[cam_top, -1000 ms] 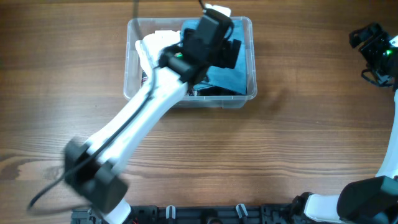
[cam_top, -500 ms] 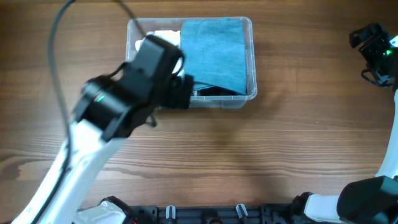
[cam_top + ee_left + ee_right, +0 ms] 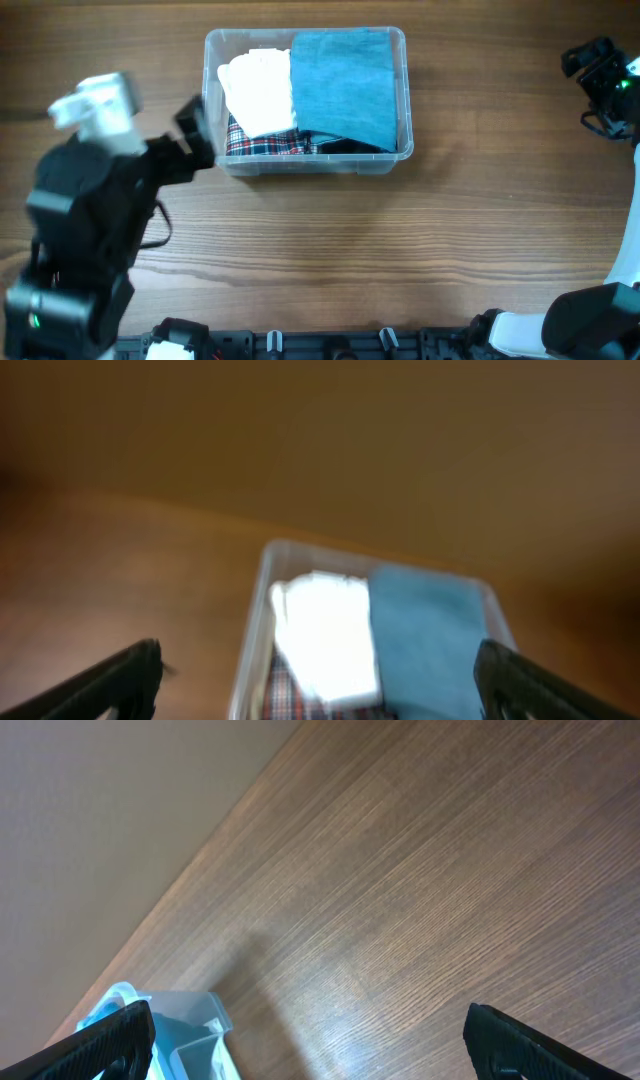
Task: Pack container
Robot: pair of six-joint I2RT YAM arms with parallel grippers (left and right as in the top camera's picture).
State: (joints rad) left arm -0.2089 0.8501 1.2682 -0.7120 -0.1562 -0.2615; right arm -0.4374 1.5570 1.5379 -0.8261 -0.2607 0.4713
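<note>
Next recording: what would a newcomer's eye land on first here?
The clear container at top centre of the table, packed with a folded blue cloth on the right, a white garment on the left and plaid fabric beneath. Then the bulky left arm at lower left, its tool open and empty beside the container.

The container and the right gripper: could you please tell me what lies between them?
Nothing: in the overhead view, the stretch from the container to the right gripper is bare wooden table.
</note>
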